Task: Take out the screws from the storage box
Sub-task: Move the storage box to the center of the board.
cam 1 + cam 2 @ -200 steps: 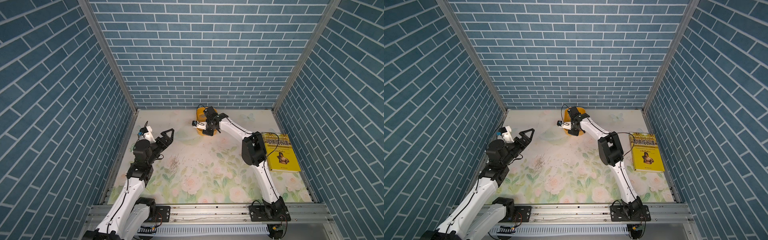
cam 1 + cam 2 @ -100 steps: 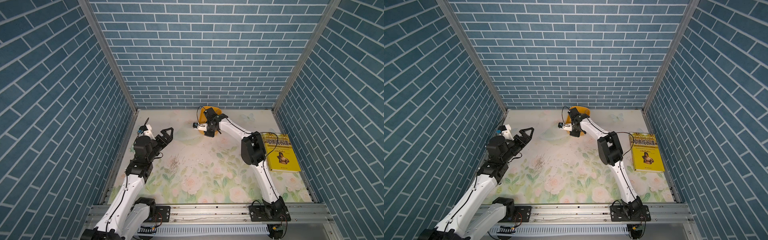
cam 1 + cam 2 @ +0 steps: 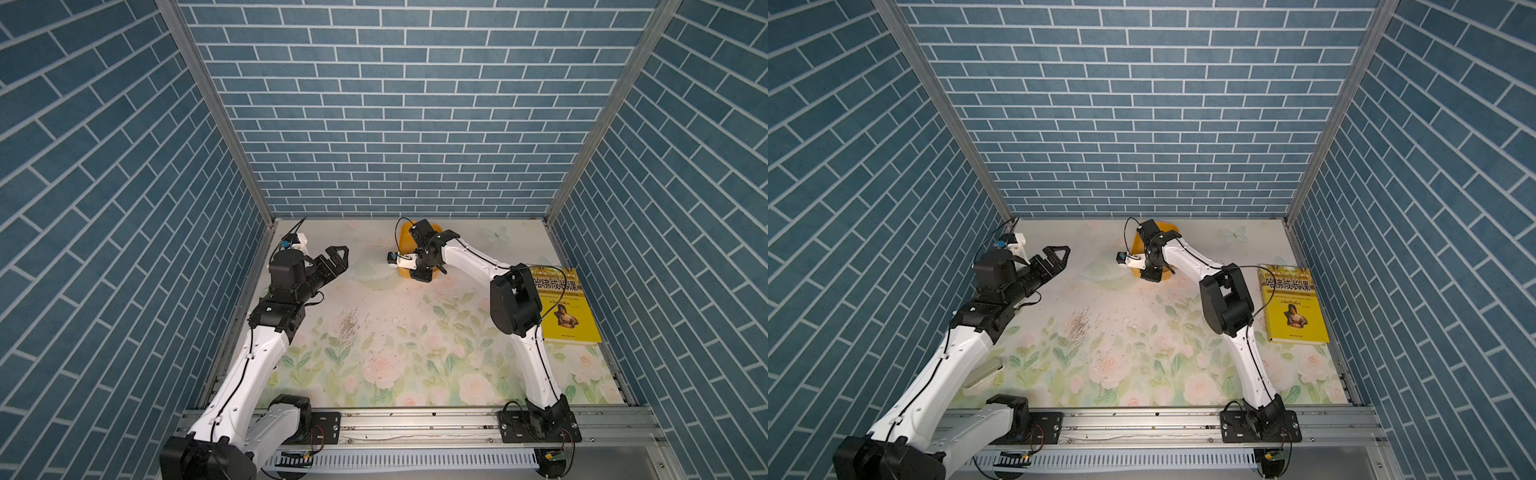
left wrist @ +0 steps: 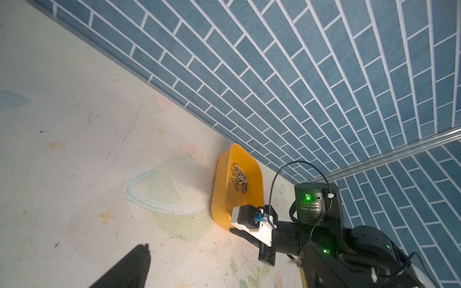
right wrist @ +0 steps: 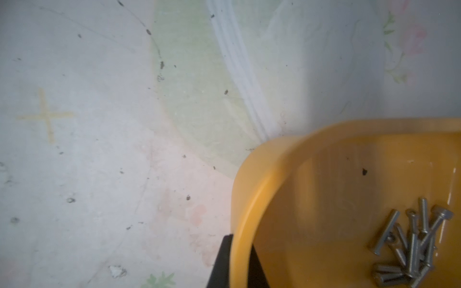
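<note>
Within the last second the right gripper (image 3: 422, 277) has closed its jaws to a narrow pinch on the near wall of the box (image 3: 406, 243). In the right wrist view, 2 black fingers (image 5: 222, 264) sit either side of that orange wall, 1 outside and 1 inside, just along from a rounded corner, so the grip is on the box itself. The rim there is smeared with blur.

In both top views the box sits on the flowered mat (image 3: 395, 357), close to the back wall (image 3: 395, 124) and about midway across it. Whether the held end is raised off the mat I cannot tell.

The screws (image 4: 239, 180), about 12 of them, lie in a loose heap on the floor of the box, crossed over each other and away from the pinched wall.

The left gripper (image 3: 338, 262) hangs above the left side of the mat with its jaws wide apart and nothing between them, well apart from the box.

A yellow book (image 3: 566, 312) lies flat at the right edge of the mat, beside the right arm's elbow
</note>
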Motion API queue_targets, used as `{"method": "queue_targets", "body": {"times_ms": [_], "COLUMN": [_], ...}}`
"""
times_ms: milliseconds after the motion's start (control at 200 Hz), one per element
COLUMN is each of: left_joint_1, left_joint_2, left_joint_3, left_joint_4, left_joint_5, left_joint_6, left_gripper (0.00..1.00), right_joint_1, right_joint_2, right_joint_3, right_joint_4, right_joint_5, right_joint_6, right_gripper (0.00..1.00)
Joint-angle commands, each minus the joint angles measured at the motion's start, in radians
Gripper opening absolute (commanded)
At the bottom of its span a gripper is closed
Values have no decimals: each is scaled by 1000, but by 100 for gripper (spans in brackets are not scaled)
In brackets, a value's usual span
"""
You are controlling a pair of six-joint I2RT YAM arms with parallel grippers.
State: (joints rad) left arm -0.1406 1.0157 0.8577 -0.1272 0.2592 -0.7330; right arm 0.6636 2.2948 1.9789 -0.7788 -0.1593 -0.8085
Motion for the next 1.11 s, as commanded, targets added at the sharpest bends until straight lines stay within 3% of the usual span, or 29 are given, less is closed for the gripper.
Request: {"method": "queue_targets", "body": {"times_ms": [0, 365, 755, 1100], "left_joint_1": [3, 3, 3, 3], "left_joint_2": [23, 41, 62, 55], "left_joint_3": [28, 98, 84, 78], "left_joint_4": [-70, -160, -148, -148], "left_joint_5": [10, -50, -72, -91], "left_joint_6": [72, 178, 184, 184], "left_gripper": [100, 100, 100, 100], "right_joint_1": [38, 198, 431, 513], "right_joint_2": [-90, -340, -472, -484], "right_joint_3": [-37, -346, -502, -626], "right_joint_4": [-42, 70, 9, 50], "right_joint_5": [-56, -53, -34, -17], "right_joint_6": [49, 139, 152, 182], "right_gripper": [0, 0, 0, 0]}}
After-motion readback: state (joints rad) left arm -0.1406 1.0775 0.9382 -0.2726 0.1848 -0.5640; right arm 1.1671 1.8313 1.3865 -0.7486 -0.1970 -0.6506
